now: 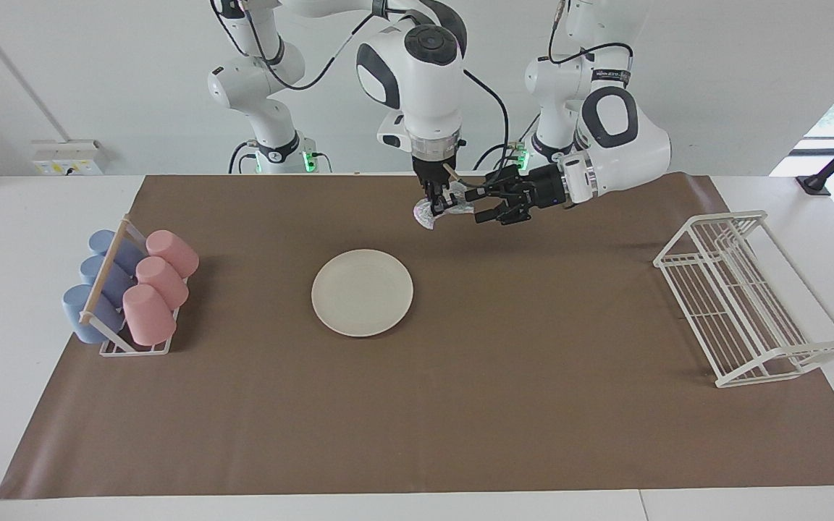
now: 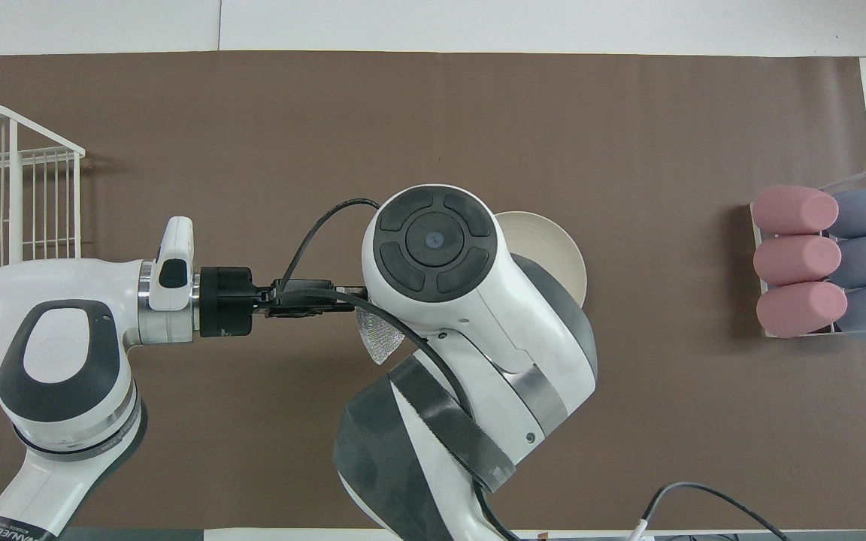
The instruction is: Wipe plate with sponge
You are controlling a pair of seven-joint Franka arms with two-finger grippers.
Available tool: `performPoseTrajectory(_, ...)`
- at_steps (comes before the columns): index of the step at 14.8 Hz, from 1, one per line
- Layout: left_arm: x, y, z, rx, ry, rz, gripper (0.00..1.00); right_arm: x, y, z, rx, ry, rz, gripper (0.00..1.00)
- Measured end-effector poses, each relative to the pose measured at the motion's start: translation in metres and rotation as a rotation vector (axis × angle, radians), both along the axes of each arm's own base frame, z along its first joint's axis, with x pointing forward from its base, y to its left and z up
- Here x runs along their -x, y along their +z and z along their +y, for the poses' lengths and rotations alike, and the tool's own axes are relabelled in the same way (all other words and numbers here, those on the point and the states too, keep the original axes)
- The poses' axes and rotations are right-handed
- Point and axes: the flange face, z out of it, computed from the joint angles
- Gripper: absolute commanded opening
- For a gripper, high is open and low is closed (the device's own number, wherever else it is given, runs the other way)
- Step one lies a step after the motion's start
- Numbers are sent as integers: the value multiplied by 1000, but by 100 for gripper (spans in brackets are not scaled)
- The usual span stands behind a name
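The cream plate [image 1: 363, 292] lies flat in the middle of the brown mat; in the overhead view only part of the plate [image 2: 553, 255] shows past the right arm. My right gripper [image 1: 440, 202] hangs over the mat between the plate and the robots, shut on the glittery sponge [image 1: 428, 214], which droops below it. A corner of the sponge [image 2: 378, 338] shows under the right arm. My left gripper [image 1: 481, 206] reaches in sideways at the same height, its jaws apart on either side of the sponge's free edge.
A rack of pink and blue cups [image 1: 131, 289] stands toward the right arm's end of the table. A white wire dish rack [image 1: 743, 297] stands toward the left arm's end. The brown mat [image 1: 460, 405] covers most of the table.
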Motion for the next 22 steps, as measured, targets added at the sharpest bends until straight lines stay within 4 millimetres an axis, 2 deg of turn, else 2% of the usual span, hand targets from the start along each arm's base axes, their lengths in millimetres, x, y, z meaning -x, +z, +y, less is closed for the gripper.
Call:
performPoseTrajectory(1, 0, 0, 0, 1, 1, 1, 7, -1, 0, -1, 0, -2, 0, 0)
performPoseTrajectory(2, 0, 0, 0, 4, 3, 4, 0, -1, 0, -1, 1, -3, 0, 0)
performPoseTrajectory(11, 1, 1, -5, 21, 18, 40, 0, -3, -1, -3, 1, -7, 1, 0)
performPoseTrajectory(12, 1, 1, -5, 21, 18, 40, 0, -4, -1, -4, 1, -8, 0, 10)
performPoseTrajectory(13, 1, 1, -5, 21, 18, 41, 0, -4, -1, -4, 1, -7, 0, 38)
performPoseTrajectory(14, 1, 1, -5, 21, 18, 41, 0, -4, -1, -4, 1, 1, -1, 74)
performPoseTrajectory(15, 1, 1, -5, 22, 19, 43, 0, -4, -1, -4, 0, 17, -2, 100)
performPoseTrajectory(19, 1, 2, -5, 24, 22, 49, 0, -9, -4, -9, 2, 37, -1, 100)
performPoseTrajectory(22, 1, 2, -5, 24, 24, 51, 0, -24, -3, -29, -4, 115, -12, 100)
